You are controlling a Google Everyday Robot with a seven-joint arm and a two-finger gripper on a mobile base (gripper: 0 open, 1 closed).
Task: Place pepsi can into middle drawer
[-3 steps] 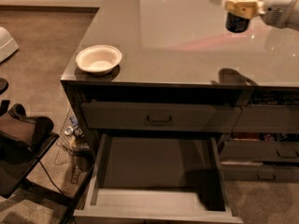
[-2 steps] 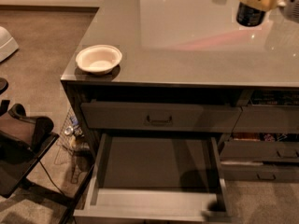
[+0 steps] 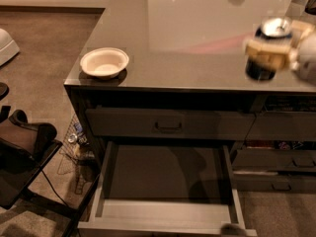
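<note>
- My gripper [image 3: 268, 52] is hanging over the right front part of the glossy grey bench [image 3: 197, 58], jaws clamping the small dark blue pepsi can with silver top [image 3: 259, 70], upright.
- The wide shallow dark grey middle drawer [image 3: 168, 174] is standing open, below and leftward, well apart.
- I am judging it best to be clearing the bench edge before lowering, setting the can on the drawer's flat bottom.
- The round white bowl [image 3: 104, 62] is sitting far left, outside that path.
</note>
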